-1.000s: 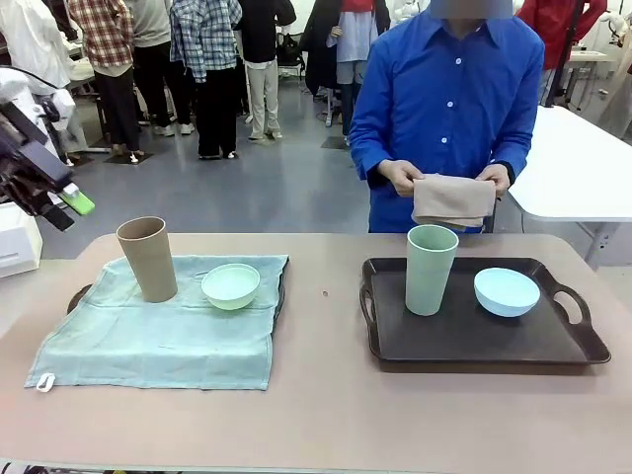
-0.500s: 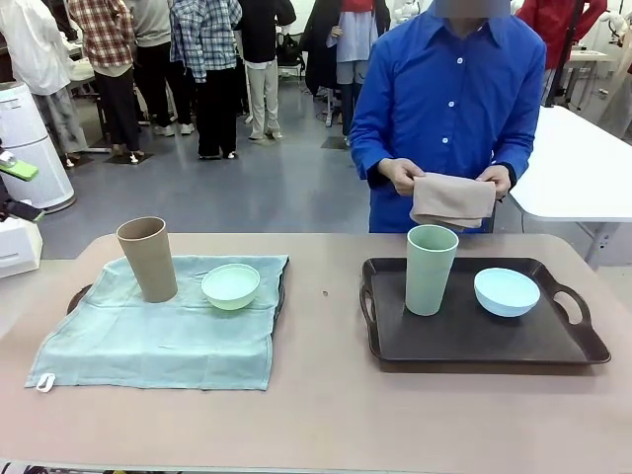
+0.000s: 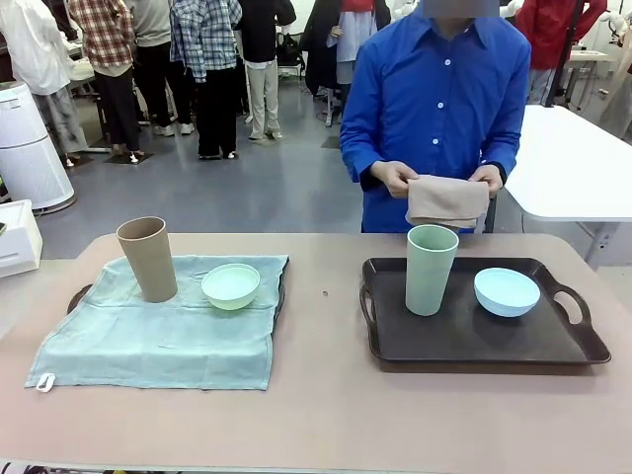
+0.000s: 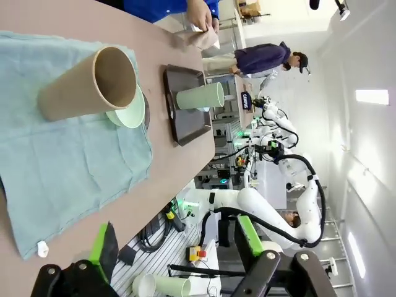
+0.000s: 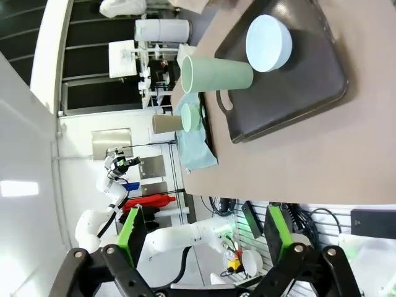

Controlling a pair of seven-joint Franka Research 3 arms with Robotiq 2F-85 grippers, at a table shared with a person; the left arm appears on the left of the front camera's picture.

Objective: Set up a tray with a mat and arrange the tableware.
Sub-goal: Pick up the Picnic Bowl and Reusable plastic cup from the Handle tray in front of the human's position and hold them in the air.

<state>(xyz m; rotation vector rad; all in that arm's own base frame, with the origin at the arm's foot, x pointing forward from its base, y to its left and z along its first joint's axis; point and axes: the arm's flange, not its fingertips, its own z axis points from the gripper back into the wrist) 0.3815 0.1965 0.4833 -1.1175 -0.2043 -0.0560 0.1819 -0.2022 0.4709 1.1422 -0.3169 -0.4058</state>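
Note:
On the left, a teal mat (image 3: 163,321) covers a tray whose handle (image 3: 77,296) peeks out. A tan cup (image 3: 144,259) and a mint bowl (image 3: 230,285) stand on the mat. On the right, a bare dark tray (image 3: 553,346) holds a sage cup (image 3: 431,269) and a light blue bowl (image 3: 507,291). The person behind it holds a folded tan cloth (image 3: 446,200) in both hands. My left gripper (image 4: 175,241) is open, well back from the tan cup (image 4: 90,83) and teal mat (image 4: 68,154). My right gripper (image 5: 205,230) is open, off the table, facing the dark tray (image 5: 309,93).
A white box (image 3: 18,237) sits at the table's left edge. A white table (image 3: 583,168) stands behind at the right. Several people stand far back. The tabletop between the two trays is bare.
My left gripper has drawn back out of the front view to the left. The person has shifted slightly left with the cloth. The tableware has not moved.

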